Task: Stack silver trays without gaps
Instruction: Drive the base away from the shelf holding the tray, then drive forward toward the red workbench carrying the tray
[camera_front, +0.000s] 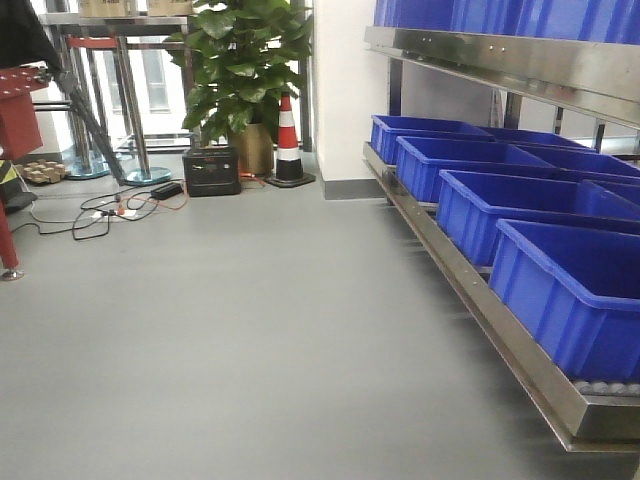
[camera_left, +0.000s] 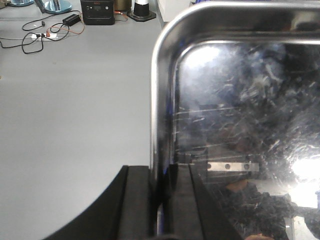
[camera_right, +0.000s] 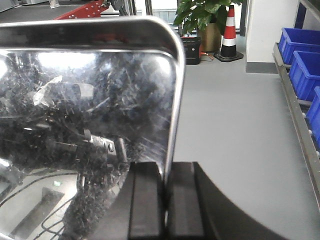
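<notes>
A silver tray (camera_left: 240, 125) fills the right of the left wrist view, held over the grey floor. My left gripper (camera_left: 162, 200) is shut on the tray's left rim, one black finger (camera_left: 137, 200) outside and one inside. In the right wrist view a silver tray (camera_right: 85, 105) fills the left side, and my right gripper (camera_right: 166, 200) is shut on its right rim. I cannot tell whether both grippers hold the same tray. The front view shows neither trays nor grippers.
Blue plastic bins (camera_front: 560, 290) sit on a steel shelf rail (camera_front: 470, 290) along the right. A potted plant (camera_front: 245, 70), a traffic cone (camera_front: 289, 140), a black box (camera_front: 211, 170) and loose cables (camera_front: 100, 210) stand at the far wall. Grey floor (camera_front: 250, 330) spreads ahead.
</notes>
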